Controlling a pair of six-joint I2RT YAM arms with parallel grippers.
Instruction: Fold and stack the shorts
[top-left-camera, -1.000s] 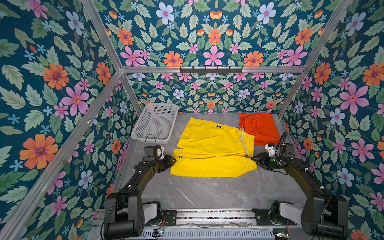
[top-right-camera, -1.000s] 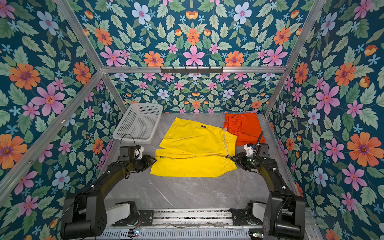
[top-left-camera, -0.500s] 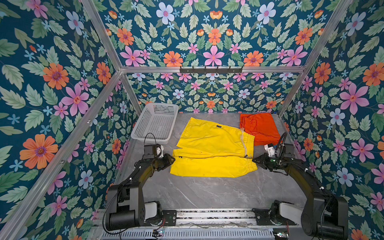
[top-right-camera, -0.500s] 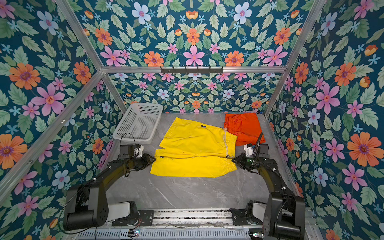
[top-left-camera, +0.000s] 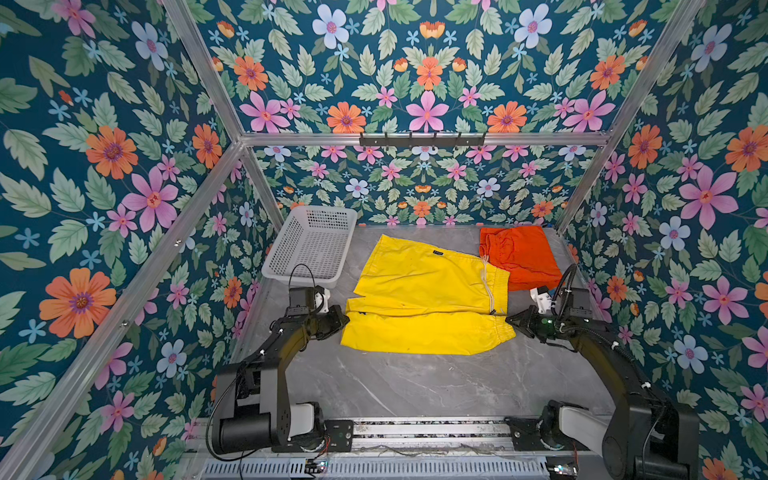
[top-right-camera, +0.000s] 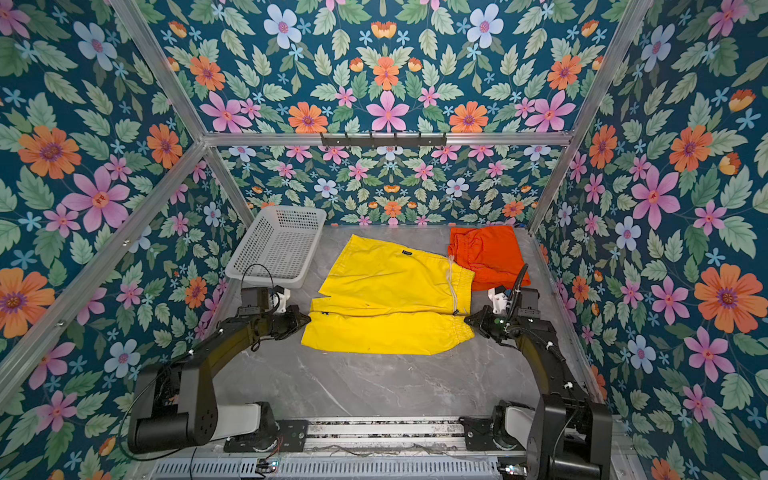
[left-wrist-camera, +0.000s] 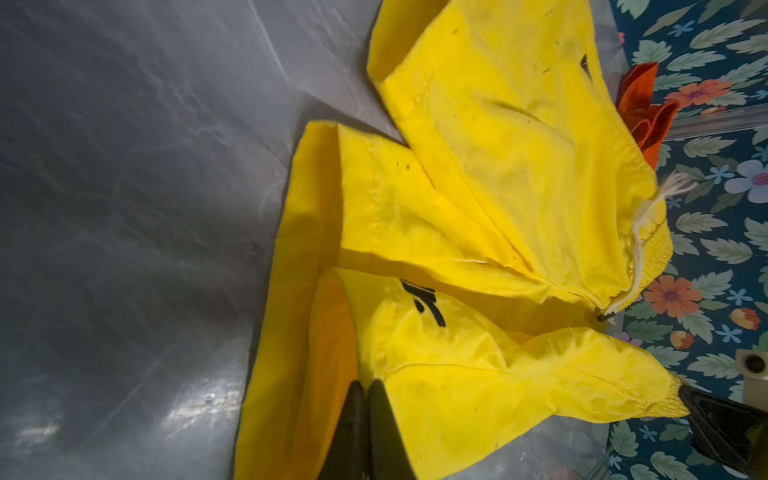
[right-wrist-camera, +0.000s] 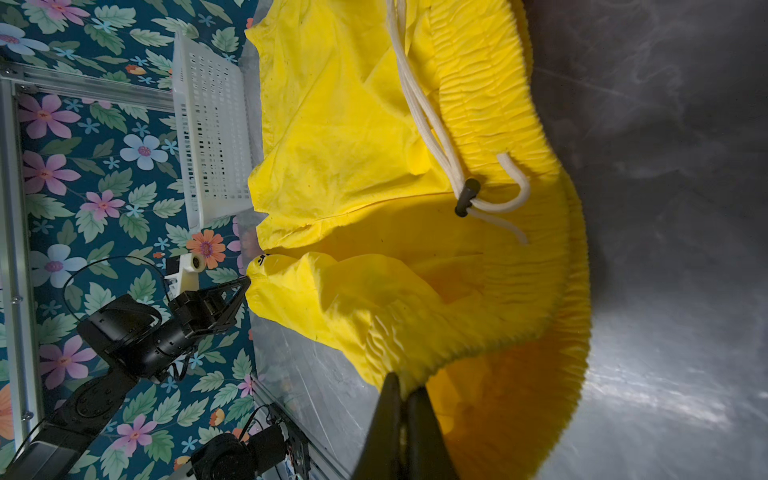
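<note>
Both claws are newly closed, where a second back they wait part-open at the same two spots. The left claw (left-wrist-camera: 365, 388) now pinches the hem of the near leg of the yellow shorts (top-left-camera: 424, 307), and the right claw (right-wrist-camera: 402, 388) pinches the waistband corner at the other end of that near edge. The fabric bunches up a little at each pinch. The yellow shorts lie spread in the middle of the tabletop (top-left-camera: 415, 382), legs toward the basket (top-left-camera: 286, 249), waistband just beside the orange shorts (top-left-camera: 519, 257), which look already folded at the far right. With both ends gripped, tugging the near part a little toward the front to straighten it can likely begin
</note>
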